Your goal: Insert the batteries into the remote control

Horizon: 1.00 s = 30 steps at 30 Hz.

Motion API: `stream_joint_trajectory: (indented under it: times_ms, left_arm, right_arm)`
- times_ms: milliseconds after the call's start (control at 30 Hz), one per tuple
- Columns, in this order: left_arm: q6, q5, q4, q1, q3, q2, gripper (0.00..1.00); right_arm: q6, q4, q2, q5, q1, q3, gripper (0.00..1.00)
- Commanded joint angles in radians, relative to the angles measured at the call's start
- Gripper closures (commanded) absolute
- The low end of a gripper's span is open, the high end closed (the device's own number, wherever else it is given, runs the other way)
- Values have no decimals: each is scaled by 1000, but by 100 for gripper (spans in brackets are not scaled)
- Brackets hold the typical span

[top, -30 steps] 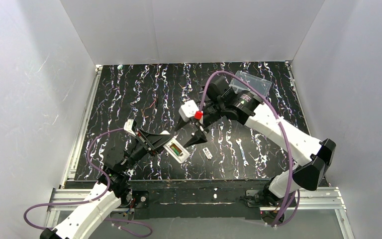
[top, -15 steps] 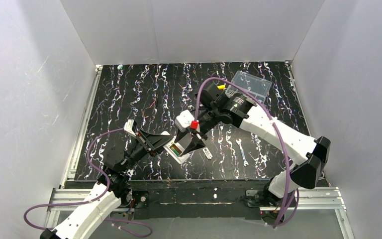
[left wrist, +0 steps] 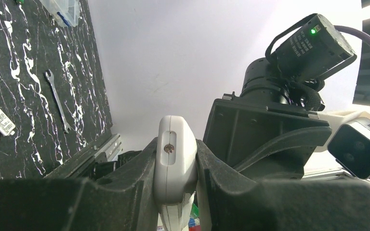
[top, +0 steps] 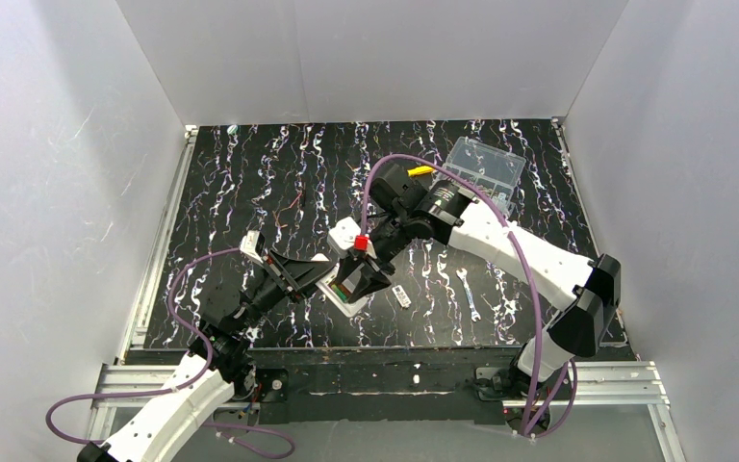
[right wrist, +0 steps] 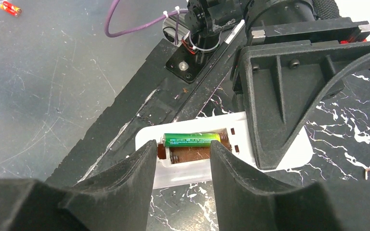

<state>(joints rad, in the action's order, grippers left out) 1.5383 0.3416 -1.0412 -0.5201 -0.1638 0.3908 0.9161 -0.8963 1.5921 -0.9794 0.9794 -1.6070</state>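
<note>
The left gripper (left wrist: 176, 166) clamps the remote control (left wrist: 174, 144) while the right gripper (right wrist: 183, 154), jaws parted and empty, hovers over one green battery (right wrist: 191, 139) seated in the open compartment (right wrist: 192, 155).

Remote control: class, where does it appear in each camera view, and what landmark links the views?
Top external: the remote control, slightly below picture centre.
Left wrist: edge-on at bottom centre.
Right wrist: lower centre, compartment open, one battery inside.
Shared landmark: the left gripper clamping it.
</note>
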Motion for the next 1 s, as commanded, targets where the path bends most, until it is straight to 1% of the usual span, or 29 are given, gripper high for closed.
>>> stream_joint_trajectory:
  times_ms: [0, 500, 967]
  left_arm:
    - [-5, 25, -94, 0, -60, -9, 100]
    - [-4, 23, -98, 0, -65, -7, 100]
    - [-7, 23, -94, 0, -68, -11, 100]
  right_arm:
    - [-4, -19, -1, -3, 8, -42, 49]
    - [-20, -26, 20, 0, 19, -49, 50]
    - [-29, -31, 48, -1, 22, -67, 61]
